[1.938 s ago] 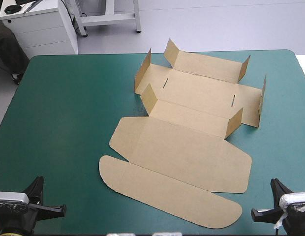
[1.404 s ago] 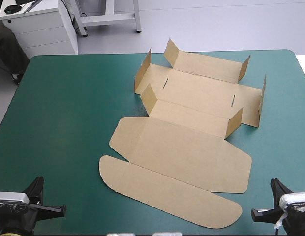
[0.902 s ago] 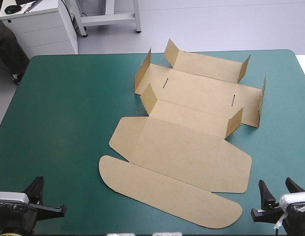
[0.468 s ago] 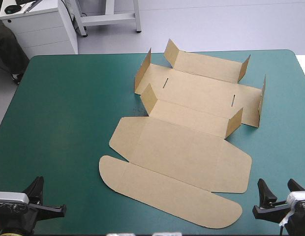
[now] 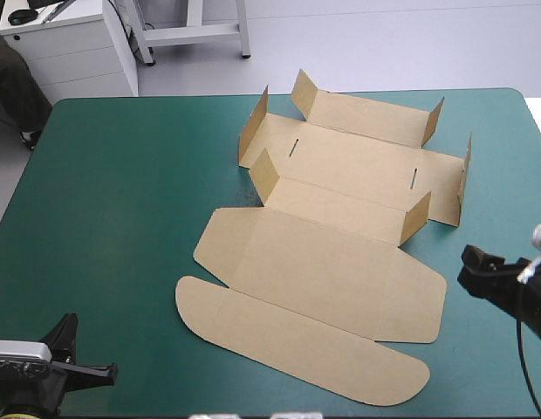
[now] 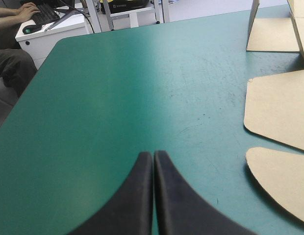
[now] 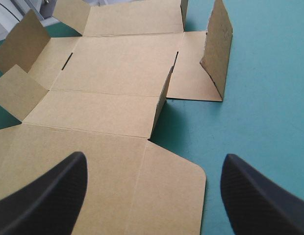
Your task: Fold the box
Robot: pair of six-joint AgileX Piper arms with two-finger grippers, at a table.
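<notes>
Teal-green cover runs over the whole tabletop (image 5: 122, 192), bare on the left hand's side. That left hand (image 6: 153, 157) is held up off the cover at the near left corner, aimed toward the far edge. Its black fingers (image 6: 135, 200) are clenched tip to tip in one pointed arch, with only cover under them. Open cover lies ahead of it. Off to its right show the rounded ends of two flat panels of the box (image 5: 332, 262).

The right hand (image 7: 154, 157) is held up off the cover near the tabletop's right edge, just beside the box's right side and pitched down toward it. Its fingers (image 7: 44, 196) stand wide apart, released, gripping nothing. Under the gap between them lies the broad lid panel (image 7: 93, 181), its rounded corner nearer the right finger.

The box is a brown cut sheet spread over the middle and right of the tabletop, mostly flat. Nearest the hands lies a long tongue (image 5: 297, 340) with rounded ends, flat on the cover. Next comes the lid panel. Ahead of the right hand lies a narrow wall panel, then the base (image 5: 358, 161) with two short slots (image 5: 292, 147), then the far wall panel. Small flaps (image 5: 265, 172) at the ends of these panels stand upright, one tall flap farthest to the right hand's right.
</notes>
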